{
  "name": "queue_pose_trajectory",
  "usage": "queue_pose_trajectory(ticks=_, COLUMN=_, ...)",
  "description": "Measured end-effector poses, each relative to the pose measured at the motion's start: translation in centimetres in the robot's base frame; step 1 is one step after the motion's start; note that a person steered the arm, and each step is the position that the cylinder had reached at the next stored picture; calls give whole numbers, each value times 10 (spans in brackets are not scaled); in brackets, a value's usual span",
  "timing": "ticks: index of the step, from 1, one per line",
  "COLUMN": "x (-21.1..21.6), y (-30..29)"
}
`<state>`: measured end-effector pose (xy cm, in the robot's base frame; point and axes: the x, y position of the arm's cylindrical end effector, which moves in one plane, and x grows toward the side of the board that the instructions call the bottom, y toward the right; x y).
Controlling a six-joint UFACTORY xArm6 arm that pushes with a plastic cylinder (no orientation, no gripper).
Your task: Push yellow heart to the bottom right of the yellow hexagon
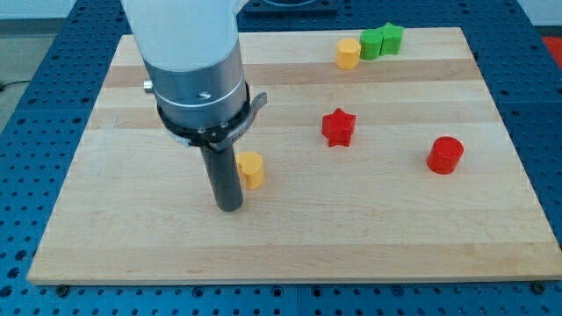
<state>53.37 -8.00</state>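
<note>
Light wooden board (290, 237) is lying on a blue perforated bench (35, 123); pale stripes running w/ the grain. Arm's white-and-grey cylinder (195, 66) is hanging over the board's left half, ending in a straight dark rod. No gripper on this rig, so nothing to open or close. Rod's tip (229, 208) is resting on the wood just left of and slightly below the small yellow heart block (251, 168); rod appears to be touching the heart's left side, contact not certain. Yellow hexagon block (349, 53) is sitting near the top, well apart from the heart, up and to the right. Two green blocks are adjoining: green cylinder block (371, 43) touching the hexagon, green star block (392, 37) beside it. Red star block (337, 127) is sitting mid-board. Red cylinder block (445, 155) is sitting toward the right.
</note>
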Motion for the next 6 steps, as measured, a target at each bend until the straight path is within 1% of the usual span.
queue_pose_trajectory(ticks=2, x=-32, y=26)
queue_pose_trajectory(ticks=3, x=-63, y=31)
queue_pose_trajectory(ticks=6, x=-179, y=31)
